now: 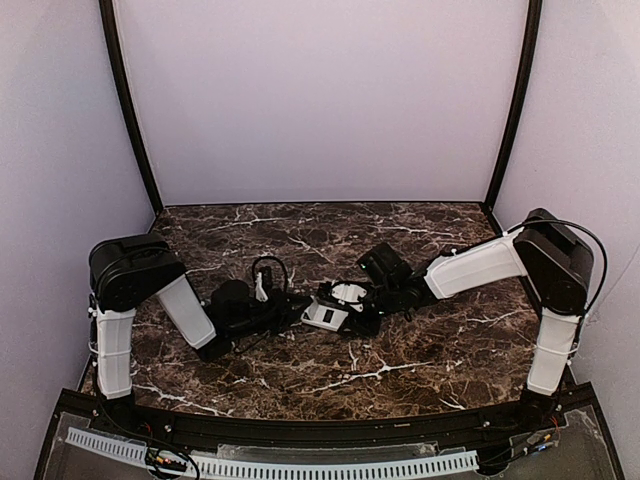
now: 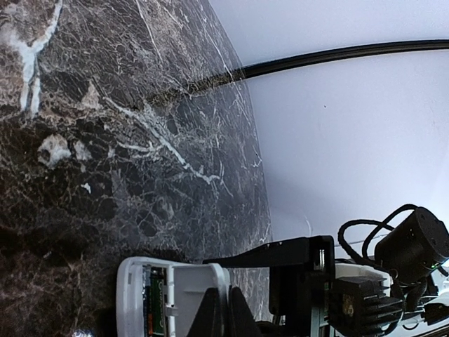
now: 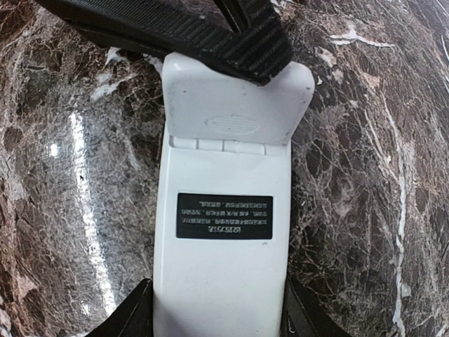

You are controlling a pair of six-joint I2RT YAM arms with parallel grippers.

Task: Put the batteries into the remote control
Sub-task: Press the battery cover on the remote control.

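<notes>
On marble table (image 1: 410,365), lilac walls (image 1: 320,100), right hand (image 3: 217,312) clasping remote control (image 3: 224,175), left hand (image 2: 223,319) grip unclear.

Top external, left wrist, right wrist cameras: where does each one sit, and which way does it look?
Top external: fixed above and behind the robot, looking down at the table; the left arm and right arm both show.
Left wrist: on the left arm, low, looking across the marble toward a wall; part of the right arm shows.
Right wrist: on the right arm, looking down on the remote control, white back up; the right end effector grips its sides.
Shared: all three views show the remote control.
</notes>
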